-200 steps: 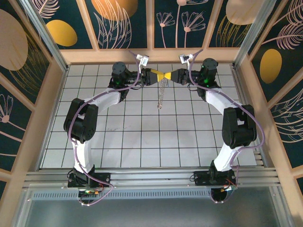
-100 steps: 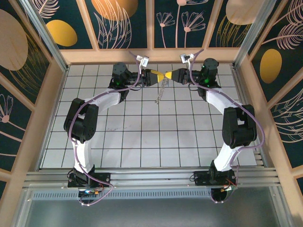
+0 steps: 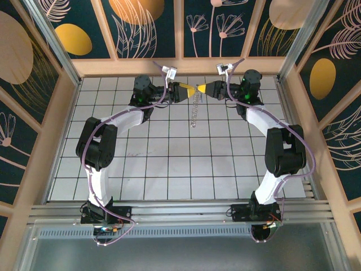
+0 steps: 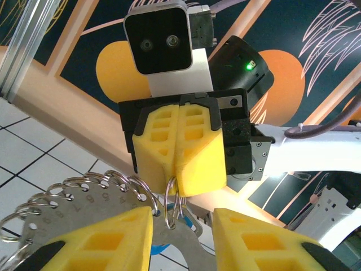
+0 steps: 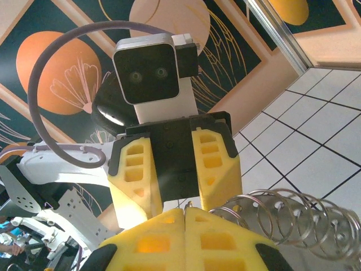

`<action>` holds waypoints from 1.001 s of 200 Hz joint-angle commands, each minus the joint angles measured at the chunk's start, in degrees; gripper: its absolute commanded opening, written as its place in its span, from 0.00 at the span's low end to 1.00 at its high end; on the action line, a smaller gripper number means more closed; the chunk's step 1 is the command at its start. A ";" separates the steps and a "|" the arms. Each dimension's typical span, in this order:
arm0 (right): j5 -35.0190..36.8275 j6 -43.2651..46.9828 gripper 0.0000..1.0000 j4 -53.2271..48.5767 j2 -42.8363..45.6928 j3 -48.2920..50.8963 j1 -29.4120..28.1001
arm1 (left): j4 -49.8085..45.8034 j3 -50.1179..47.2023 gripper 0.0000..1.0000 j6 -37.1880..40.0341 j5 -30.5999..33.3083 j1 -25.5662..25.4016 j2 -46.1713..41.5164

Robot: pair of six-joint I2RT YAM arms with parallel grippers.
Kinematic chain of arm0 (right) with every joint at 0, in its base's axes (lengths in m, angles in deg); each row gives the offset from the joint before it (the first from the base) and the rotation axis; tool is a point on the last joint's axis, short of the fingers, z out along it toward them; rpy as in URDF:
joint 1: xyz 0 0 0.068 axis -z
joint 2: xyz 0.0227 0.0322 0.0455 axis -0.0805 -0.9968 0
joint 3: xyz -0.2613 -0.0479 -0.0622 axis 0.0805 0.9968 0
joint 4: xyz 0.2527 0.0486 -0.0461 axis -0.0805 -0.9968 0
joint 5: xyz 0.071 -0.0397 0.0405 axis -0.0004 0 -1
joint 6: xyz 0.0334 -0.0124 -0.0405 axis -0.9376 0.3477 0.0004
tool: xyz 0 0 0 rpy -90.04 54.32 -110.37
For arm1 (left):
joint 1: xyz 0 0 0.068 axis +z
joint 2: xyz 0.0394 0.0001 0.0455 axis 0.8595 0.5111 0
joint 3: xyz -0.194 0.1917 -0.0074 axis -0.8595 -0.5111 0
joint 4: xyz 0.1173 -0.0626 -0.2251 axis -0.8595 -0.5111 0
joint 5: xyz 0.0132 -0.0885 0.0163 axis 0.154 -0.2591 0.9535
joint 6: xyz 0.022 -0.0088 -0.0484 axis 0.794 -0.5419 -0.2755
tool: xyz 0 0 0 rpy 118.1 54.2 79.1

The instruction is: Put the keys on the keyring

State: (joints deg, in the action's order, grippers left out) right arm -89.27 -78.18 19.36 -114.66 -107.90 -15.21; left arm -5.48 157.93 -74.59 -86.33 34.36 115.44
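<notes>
High near the back wall my two grippers meet tip to tip. The keyring [image 3: 194,110] hangs below them as a silvery string. In the left wrist view it is a flat numbered metal plate [image 4: 73,209] carrying several wire rings. My left gripper [image 4: 183,217] stands partly apart, with the plate's narrow end between its yellow fingers. My right gripper [image 4: 179,182] faces it, shut on a ring [image 4: 169,195] at that end. The key shows as a blue patch [image 4: 151,248] behind the plate, mostly hidden. The right wrist view shows my right gripper [image 5: 185,210] pressed together, with the ringed plate [image 5: 316,231] off to the right.
White tiled floor [image 3: 169,158] lies well below both grippers. The wooden back wall [image 3: 180,66] is close behind them, and wooden side frames [image 3: 62,130] bound the cell. Both arms arch up from the near rail [image 3: 180,212].
The hanging keyring swung left and then back toward vertical. My right gripper drew slightly right. Both grips look unchanged.
</notes>
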 commanded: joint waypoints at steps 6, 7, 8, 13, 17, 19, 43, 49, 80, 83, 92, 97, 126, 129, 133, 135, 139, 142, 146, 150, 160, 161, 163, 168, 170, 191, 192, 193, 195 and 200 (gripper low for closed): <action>-0.26 -0.65 0.00 4.07 -0.35 0.04 -0.29 | 3.98 -0.21 0.34 -1.86 -0.42 0.04 -0.33; -0.27 -0.65 0.00 4.08 -0.37 0.07 -0.26 | 4.03 -0.20 0.34 -1.84 -0.47 0.04 -0.27; -0.24 -0.61 0.00 4.04 -0.38 0.04 -0.24 | 4.01 -0.19 0.34 -1.82 -0.45 0.03 -0.23; -0.28 -0.65 0.00 4.09 -0.45 -0.01 -0.31 | 4.05 -0.09 0.34 -1.90 -0.43 0.03 -0.16; -0.24 -0.65 0.00 4.04 -0.52 0.00 -0.39 | 4.01 -0.03 0.34 -1.99 -0.35 0.03 -0.11; -0.25 -0.61 0.00 4.03 -0.51 -0.05 -0.40 | 4.04 -0.01 0.34 -1.99 -0.34 0.03 -0.11; -0.10 -0.65 0.00 4.09 -0.75 -0.01 -0.67 | 4.20 0.34 0.34 -2.08 -0.43 -0.01 0.09; 0.01 -0.65 0.00 4.10 -0.84 -0.08 -0.75 | 4.21 0.34 0.34 -2.08 -0.52 0.01 0.15; 0.11 -0.82 0.00 4.26 -1.11 -0.42 -1.13 | 4.37 0.52 0.34 -2.27 -0.61 -0.30 0.50; 0.14 -0.83 0.00 4.33 -1.13 -0.50 -1.15 | 4.34 0.52 0.34 -2.31 -0.61 -0.32 0.58; 0.20 -0.91 0.00 4.31 -1.24 -0.60 -1.18 | 4.51 0.52 0.33 -2.26 -0.56 -0.34 0.55; 0.19 -0.90 0.00 4.28 -1.25 -0.68 -1.20 | 4.48 0.52 0.33 -2.25 -0.69 -0.40 0.67; 0.24 -1.00 0.00 4.26 -1.31 -0.78 -1.36 | 4.58 0.60 0.32 -2.35 -0.74 -0.34 0.75; 0.24 -1.00 0.00 4.27 -1.32 -0.78 -1.39 | 4.58 0.61 0.31 -2.34 -0.76 -0.43 0.73; 0.32 -0.96 0.00 4.27 -1.42 -0.77 -1.39 | 4.66 0.61 0.30 -2.42 -0.76 -0.49 0.78; 0.35 -0.99 0.00 4.27 -1.40 -0.77 -1.37 | 4.68 0.67 0.30 -2.47 -0.78 -0.49 0.84; 0.33 -1.00 0.00 4.27 -1.44 -0.81 -1.42 | 4.73 0.68 0.30 -2.49 -0.92 -0.45 0.81; 0.32 -1.00 0.00 4.29 -1.39 -0.84 -1.38 | 4.76 0.69 0.29 -2.51 -0.88 -0.49 0.88; 0.39 -1.00 0.00 4.28 -1.38 -0.86 -1.43 | 4.80 0.69 0.28 -2.52 -0.87 -0.49 0.89; 0.41 -1.05 0.00 4.29 -1.40 -0.86 -1.50 | 4.84 0.67 0.28 -2.51 -0.95 -0.49 0.93; 0.43 -1.09 0.00 4.28 -1.46 -0.86 -1.46 | 4.80 0.70 0.26 -2.54 -1.05 -0.52 0.92; 0.42 -1.09 0.00 4.27 -1.45 -0.86 -1.50 | 4.84 0.70 0.26 -2.57 -1.09 -0.55 0.89; 0.46 -1.07 0.00 4.31 -1.49 -0.82 -1.46 | 4.86 0.65 0.26 -2.53 -1.06 -0.58 0.91; 0.43 -1.08 0.00 4.34 -1.47 -0.86 -1.50 | 4.87 0.61 0.26 -2.52 -1.13 -0.56 0.90; 0.46 -1.13 0.00 4.33 -1.45 -0.91 -1.46 | 4.87 0.61 0.26 -2.47 -1.13 -0.55 0.87; 0.50 -1.27 0.00 4.44 -1.53 -1.03 -1.70 | 5.03 0.50 0.24 -2.47 -1.31 -0.62 1.00; 0.55 -1.27 0.00 4.44 -1.53 -1.04 -1.71 | 5.04 0.51 0.24 -2.45 -1.35 -0.60 0.97; 0.57 -1.27 0.00 4.44 -1.53 -1.04 -1.71 | 5.04 0.51 0.24 -2.48 -1.38 -0.64 1.00; 0.52 -1.27 0.00 4.44 -1.49 -1.04 -1.71 | 4.98 0.52 0.24 -2.46 -1.39 -0.66 1.02; 0.56 -1.27 0.00 4.44 -1.54 -1.04 -1.81 | 5.02 0.44 0.23 -2.44 -1.40 -0.73 0.99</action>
State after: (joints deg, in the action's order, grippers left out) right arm -89.09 -79.27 20.49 -115.80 -107.90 -16.36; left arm -3.86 157.93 -76.76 -86.46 34.14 116.01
